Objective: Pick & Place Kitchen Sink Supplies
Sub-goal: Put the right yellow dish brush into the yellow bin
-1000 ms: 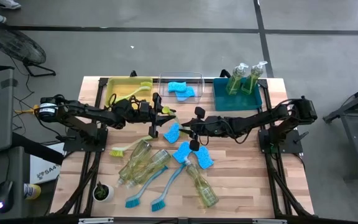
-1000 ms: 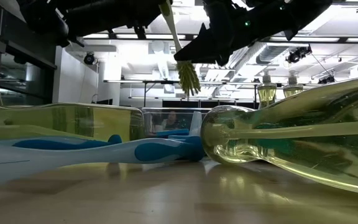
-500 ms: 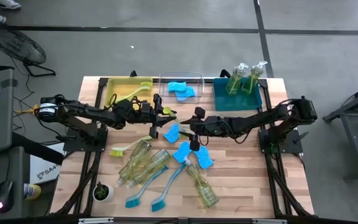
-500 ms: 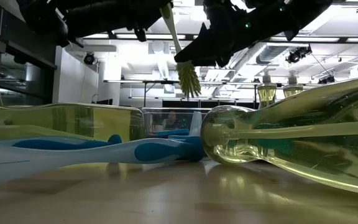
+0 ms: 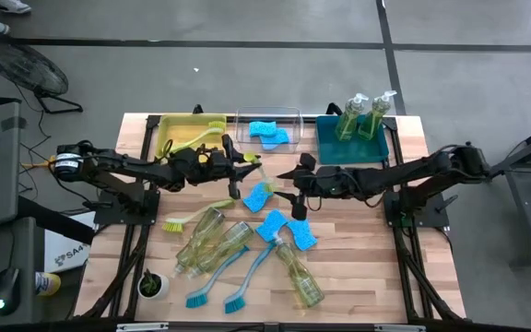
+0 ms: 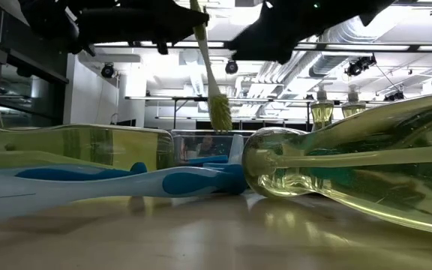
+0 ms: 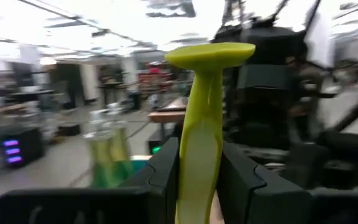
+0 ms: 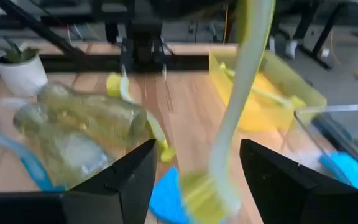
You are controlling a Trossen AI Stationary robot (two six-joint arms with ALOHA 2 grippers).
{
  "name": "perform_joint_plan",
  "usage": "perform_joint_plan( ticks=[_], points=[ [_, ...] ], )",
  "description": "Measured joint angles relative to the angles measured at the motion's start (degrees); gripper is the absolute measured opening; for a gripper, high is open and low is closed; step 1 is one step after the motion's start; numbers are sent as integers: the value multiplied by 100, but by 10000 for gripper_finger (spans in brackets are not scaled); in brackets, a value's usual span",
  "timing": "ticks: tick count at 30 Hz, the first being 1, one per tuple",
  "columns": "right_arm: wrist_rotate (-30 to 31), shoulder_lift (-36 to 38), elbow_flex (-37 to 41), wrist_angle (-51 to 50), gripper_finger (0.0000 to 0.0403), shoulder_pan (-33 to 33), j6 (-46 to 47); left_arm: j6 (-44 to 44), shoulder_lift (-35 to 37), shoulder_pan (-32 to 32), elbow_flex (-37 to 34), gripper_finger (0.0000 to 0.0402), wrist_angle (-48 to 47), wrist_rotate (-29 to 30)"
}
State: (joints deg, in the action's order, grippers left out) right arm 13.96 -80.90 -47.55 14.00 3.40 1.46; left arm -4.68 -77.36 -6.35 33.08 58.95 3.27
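Observation:
My left gripper point(image 5: 238, 167) is over the table's middle, shut on a yellow-green dish brush point(image 6: 208, 60) that hangs with its bristle head point(image 6: 217, 112) down. My right gripper point(image 5: 290, 176) is open, just to the right of the brush and facing it. The right wrist view shows the brush point(image 8: 241, 81) ahead of the spread fingers, apart from them. On the table lie light-blue sponges point(image 5: 256, 195), several soap bottles point(image 5: 212, 238), two blue brushes point(image 5: 218, 293) and another yellow-green brush point(image 5: 190, 217). My left gripper pinches the brush's handle point(image 7: 197, 155) between its two fingers, a little below the handle's flat free end point(image 7: 210, 53). The fingers come level from the table's left and lie across the handle. The brush hangs nearly upright below them, lifted clear of the table.
At the far edge stand a yellow bin point(image 5: 175, 124) holding a brush, a clear bin point(image 5: 293, 118) with sponges, and a teal bin point(image 5: 332, 152) with two upright soap bottles point(image 5: 363, 115). A potted plant point(image 5: 153, 284) is at the near left corner.
My right gripper has drawn back from the brush toward the table's right edge, and the right arm's elbow has moved right with it. The brush in my left gripper has swung more upright, and its bristle head now hangs lower.

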Motion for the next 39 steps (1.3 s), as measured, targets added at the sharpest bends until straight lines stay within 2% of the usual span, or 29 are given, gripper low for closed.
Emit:
perform_joint_plan(
  ticks=[7,15,19,23,27,34,39],
  points=[
    [-41,242,2,-957,224,0,477,-464,840,0,2,74,-1365,1060],
    [-44,238,4,-1318,225,2,616,-753,1861,-4,2,74,-2914,2440],
    [-42,238,4,-1316,225,2,616,-759,2069,-4,18,74,-3434,2983],
    [-42,238,4,-1320,224,2,618,-791,2072,-74,437,74,-4503,3599],
    [-42,227,4,-1340,226,2,620,-658,2006,-379,1132,74,-5804,3560],
    [-42,211,4,-1431,227,2,661,-93,2008,-1334,2081,74,-7843,3163],
    [-42,211,4,-1450,226,2,666,215,1971,-2230,2288,74,-8450,2665]
  ],
)
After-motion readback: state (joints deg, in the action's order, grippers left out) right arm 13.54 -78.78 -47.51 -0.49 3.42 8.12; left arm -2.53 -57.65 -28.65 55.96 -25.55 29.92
